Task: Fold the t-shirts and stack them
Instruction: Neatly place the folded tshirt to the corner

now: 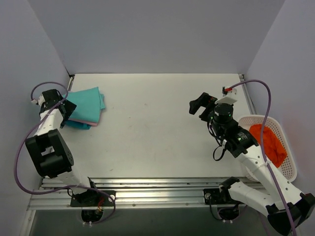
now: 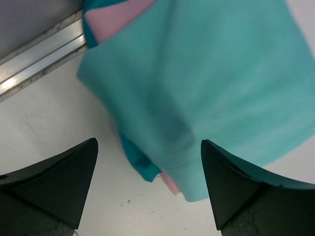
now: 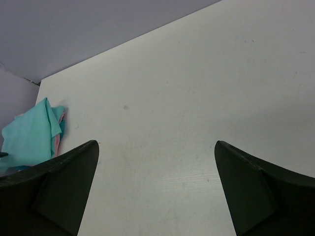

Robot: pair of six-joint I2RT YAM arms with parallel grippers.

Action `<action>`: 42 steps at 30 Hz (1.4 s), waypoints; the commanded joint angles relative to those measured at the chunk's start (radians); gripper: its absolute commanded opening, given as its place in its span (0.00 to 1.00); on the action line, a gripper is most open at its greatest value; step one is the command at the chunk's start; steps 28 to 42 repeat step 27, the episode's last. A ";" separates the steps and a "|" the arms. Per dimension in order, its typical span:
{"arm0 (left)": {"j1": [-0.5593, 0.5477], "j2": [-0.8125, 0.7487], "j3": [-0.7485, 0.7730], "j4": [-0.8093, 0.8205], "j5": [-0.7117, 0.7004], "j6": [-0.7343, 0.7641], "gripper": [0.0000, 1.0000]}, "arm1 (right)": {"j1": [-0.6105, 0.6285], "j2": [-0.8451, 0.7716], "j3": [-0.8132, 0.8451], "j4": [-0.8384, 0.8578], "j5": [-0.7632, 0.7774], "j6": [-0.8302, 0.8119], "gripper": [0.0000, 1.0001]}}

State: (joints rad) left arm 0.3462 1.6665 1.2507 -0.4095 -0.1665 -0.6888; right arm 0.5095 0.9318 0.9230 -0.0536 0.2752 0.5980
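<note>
Three folded t-shirts lie stacked at the table's far left. The mint-teal t-shirt [image 1: 87, 104] is on top, a pink t-shirt [image 1: 81, 121] shows as a thin edge under it, and a darker turquoise t-shirt [image 1: 78, 125] lies at the bottom. In the left wrist view the mint-teal t-shirt [image 2: 216, 78] fills much of the frame, with the pink t-shirt [image 2: 112, 22] and the turquoise t-shirt [image 2: 138, 164] peeking out. My left gripper [image 1: 63, 112] [image 2: 150, 184] is open at the stack's left edge, holding nothing. My right gripper [image 1: 202, 105] [image 3: 156, 189] is open and empty over the bare table, and its view shows the stack [image 3: 29, 135] far off.
A white mesh basket [image 1: 290, 169] at the right edge holds an orange-red cloth [image 1: 269, 143]. A metal rail [image 2: 39, 54] runs along the table's left edge beside the stack. Grey walls close the back and both sides.
</note>
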 commanded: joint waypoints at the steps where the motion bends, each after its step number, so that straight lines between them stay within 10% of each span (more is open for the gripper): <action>1: 0.063 -0.045 -0.091 0.033 0.065 -0.060 0.94 | -0.003 -0.021 0.016 0.014 -0.005 -0.006 1.00; 20: -0.335 -0.931 -0.373 -0.112 -0.039 0.040 0.94 | 0.046 -0.224 -0.096 0.072 -0.295 -0.115 1.00; 42: -0.450 -0.996 -0.361 -0.184 -0.071 0.071 0.94 | 0.052 -0.176 -0.086 0.087 -0.329 -0.138 1.00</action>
